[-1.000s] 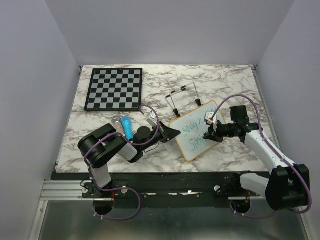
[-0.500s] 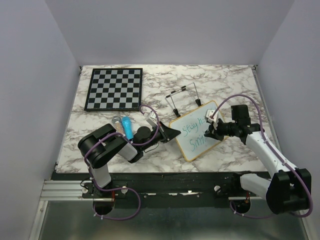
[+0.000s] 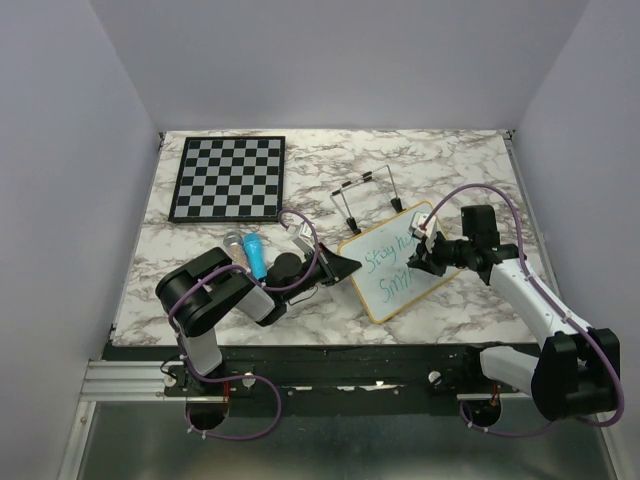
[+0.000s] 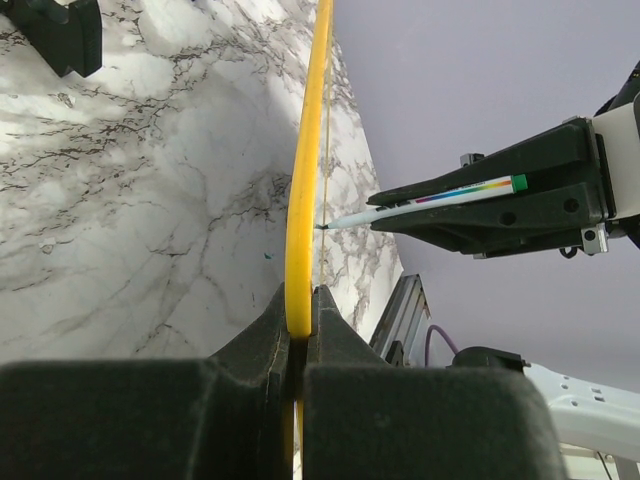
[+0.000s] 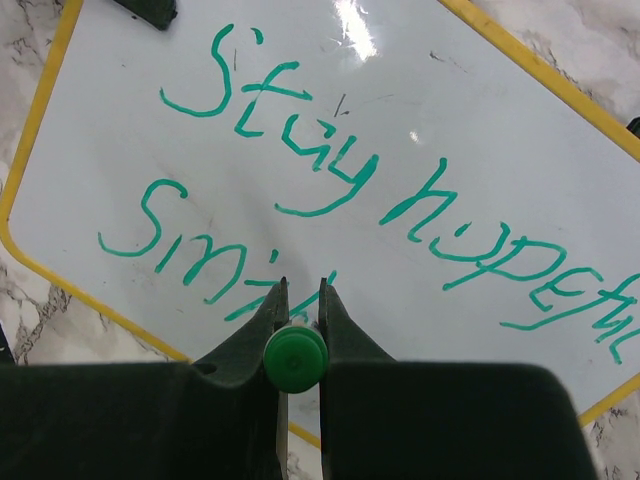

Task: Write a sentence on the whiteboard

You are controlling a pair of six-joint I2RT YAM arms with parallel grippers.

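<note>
The whiteboard (image 3: 388,272), white with a yellow rim, is propped tilted on the marble table. My left gripper (image 3: 343,266) is shut on its left edge. In the left wrist view the yellow rim (image 4: 304,190) runs up from between my left gripper's (image 4: 300,302) fingers. My right gripper (image 3: 426,256) is shut on a green marker (image 5: 296,358), whose tip (image 4: 322,227) touches the board face. The sentence (image 5: 330,170) in green reads roughly "Stay hopeful" above "Smil". My right gripper (image 5: 300,292) hides the end of the lower line.
A black-and-white chessboard (image 3: 228,178) lies at the back left. A silver wire stand (image 3: 364,194) sits behind the board. A blue object (image 3: 255,256) and a grey one (image 3: 233,242) lie beside the left arm. Walls close in on both sides.
My right gripper has shifted slightly up along the board with the marker. The left gripper and the board have not moved.
</note>
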